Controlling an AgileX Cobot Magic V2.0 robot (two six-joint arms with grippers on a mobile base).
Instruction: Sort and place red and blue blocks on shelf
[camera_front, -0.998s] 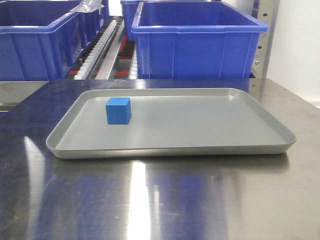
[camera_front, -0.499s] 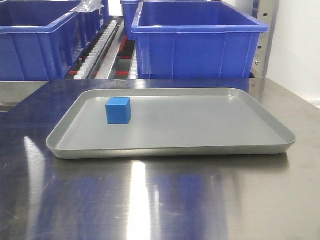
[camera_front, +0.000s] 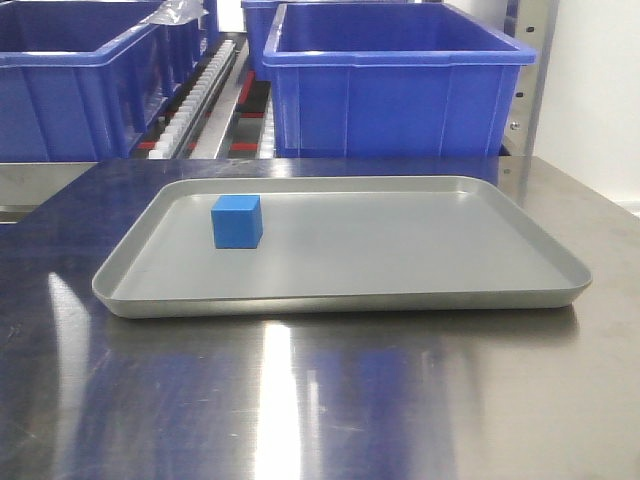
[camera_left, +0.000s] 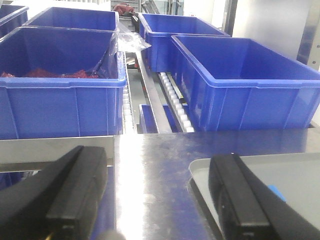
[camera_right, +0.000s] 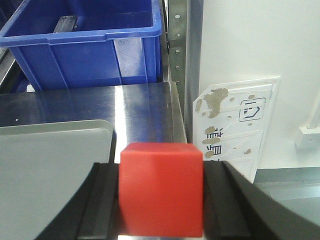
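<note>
We see one smooth blue block (camera_front: 237, 221) with sharp corners sitting on the flat grey tray (camera_front: 400, 300), near its left back corner. The tray lies on a shiny steel table (camera_front: 320, 400). Our right gripper (camera_right: 161, 200) pinches one red block (camera_right: 161, 187) between its black fingers (camera_right: 97, 205), beside the tray's right edge. Our left gripper (camera_left: 150, 200) is spread wide, holding nothing, by the tray's left edge. Behind the tray, big blue plastic bins (camera_front: 395, 85) stand on the shelf (camera_front: 195, 95) with its white rollers.

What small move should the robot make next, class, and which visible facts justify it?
Probably carry the red block toward the shelf: the right gripper is shut on it, above the steel table beside the grey tray. The blue block waits in the tray.
</note>
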